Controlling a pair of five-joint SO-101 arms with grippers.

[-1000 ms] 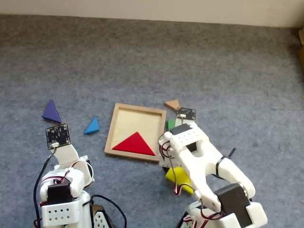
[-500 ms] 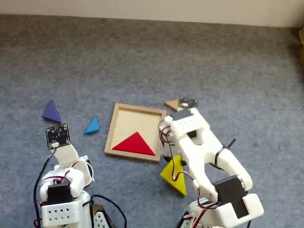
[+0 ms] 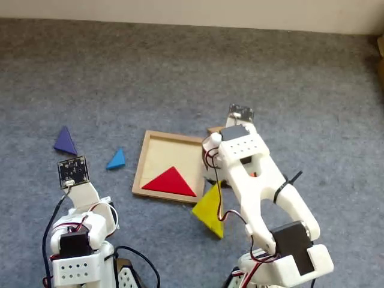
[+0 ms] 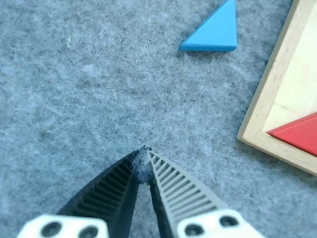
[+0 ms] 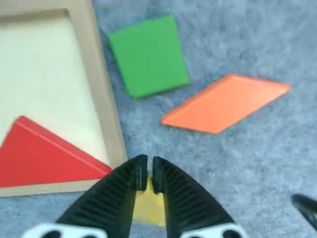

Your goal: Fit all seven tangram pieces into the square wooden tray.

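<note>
Yellow triangle piece (image 3: 210, 210) slid left, under my right gripper (image 5: 148, 160); square wooden tray (image 3: 139, 168) holds a red triangle (image 3: 171, 181); green square (image 5: 148, 55) alongside.

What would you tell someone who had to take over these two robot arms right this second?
Left tool: shut, empty, over the carpet near the blue triangle.
Right tool: shut, empty, above the yellow triangle, just outside the tray.
Done: the red triangle lies in the tray.
To place: the yellow and blue ones, the purple triangle, green square, orange parallelogram and brown piece.
</note>
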